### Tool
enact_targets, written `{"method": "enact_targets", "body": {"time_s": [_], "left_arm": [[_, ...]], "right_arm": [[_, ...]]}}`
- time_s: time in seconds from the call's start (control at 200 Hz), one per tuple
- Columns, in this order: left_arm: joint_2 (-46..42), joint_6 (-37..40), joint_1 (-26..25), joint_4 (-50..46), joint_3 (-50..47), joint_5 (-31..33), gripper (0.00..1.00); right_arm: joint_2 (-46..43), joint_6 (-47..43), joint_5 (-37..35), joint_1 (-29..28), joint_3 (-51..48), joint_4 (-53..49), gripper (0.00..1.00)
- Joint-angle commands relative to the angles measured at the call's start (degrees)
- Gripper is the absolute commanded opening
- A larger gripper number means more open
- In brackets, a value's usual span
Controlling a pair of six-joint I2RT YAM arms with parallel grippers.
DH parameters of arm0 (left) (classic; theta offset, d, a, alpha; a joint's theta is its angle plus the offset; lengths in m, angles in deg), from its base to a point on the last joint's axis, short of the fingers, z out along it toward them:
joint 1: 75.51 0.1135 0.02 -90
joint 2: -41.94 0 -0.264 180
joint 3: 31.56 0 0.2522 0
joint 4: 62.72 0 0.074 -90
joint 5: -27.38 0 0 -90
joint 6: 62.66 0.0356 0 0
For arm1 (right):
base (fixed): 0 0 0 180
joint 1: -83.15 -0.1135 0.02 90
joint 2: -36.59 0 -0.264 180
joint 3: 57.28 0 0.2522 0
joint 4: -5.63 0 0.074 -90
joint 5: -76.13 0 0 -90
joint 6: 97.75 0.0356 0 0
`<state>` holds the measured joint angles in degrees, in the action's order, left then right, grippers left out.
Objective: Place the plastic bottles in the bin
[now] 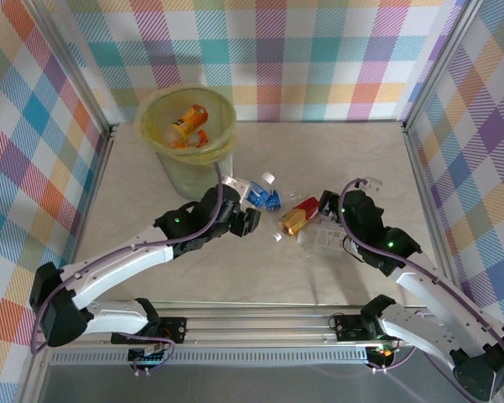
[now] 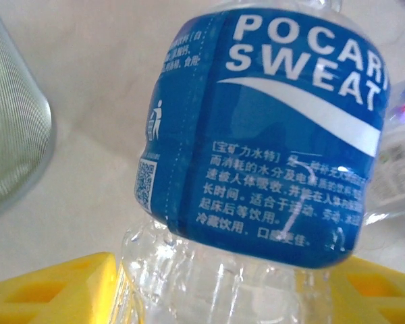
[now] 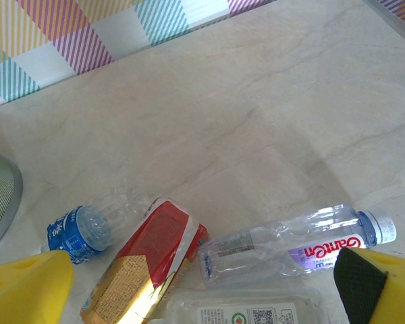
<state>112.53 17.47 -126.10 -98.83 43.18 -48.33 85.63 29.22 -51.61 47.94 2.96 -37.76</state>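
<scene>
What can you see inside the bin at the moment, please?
Inside the bin lies an orange bottle among crushed clear ones; whatever sits beneath them is hidden.

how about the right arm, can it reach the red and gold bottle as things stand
Probably yes: the right gripper hangs open above the red and gold bottle, which lies uncovered on the table; a clear bottle beside it might crowd one finger.

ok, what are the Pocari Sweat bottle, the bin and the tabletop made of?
Pocari Sweat bottle: thin clear glossy plastic, see-through ribbed wall; blue printed film label. Bin: fine silvery-grey metal mesh, yellow plastic bag liner folded over the rim. Tabletop: beige, faint veining, low sheen; stone or marble-look laminate, cannot tell.
</scene>
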Motion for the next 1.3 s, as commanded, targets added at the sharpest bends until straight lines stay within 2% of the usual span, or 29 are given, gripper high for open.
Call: {"method": "enact_targets", "body": {"time_s": [0.0,0.17,0.325,0.41,0.56,0.805,0.995,1.295], "left_arm": [[-2.85,6.39,-0.13,1.73,4.61,2.08,0.42],[-4.10,11.33,1.09,4.65,9.39,4.85,0.42],[-3.59,15.89,5.58,3.70,15.58,5.77,0.43],[-2.41,17.72,10.64,1.89,19.63,4.00,0.44],[1.57,20.25,20.57,-0.82,26.73,-2.84,0.44],[11.87,27.96,31.42,-9.49,39.58,-7.01,0.44],[18.89,36.64,35.75,-12.24,44.01,-6.93,0.45],[28.23,43.99,41.57,-13.82,49.31,-7.54,0.47]], "right_arm": [[0.08,-0.91,-1.20,0.33,0.81,0.49,1.00],[0.93,-1.01,-0.54,0.31,0.83,1.27,1.00],[2.01,-1.08,0.72,0.35,1.03,2.37,1.00],[2.39,-0.70,1.49,0.31,1.00,2.65,1.00],[3.32,-0.32,3.07,0.31,1.43,2.56,1.00],[6.21,-0.43,4.85,0.31,3.33,1.94,1.00],[7.56,-0.85,5.62,0.32,4.63,1.29,1.00],[6.87,0.76,6.21,0.34,4.06,0.15,1.00]]}}
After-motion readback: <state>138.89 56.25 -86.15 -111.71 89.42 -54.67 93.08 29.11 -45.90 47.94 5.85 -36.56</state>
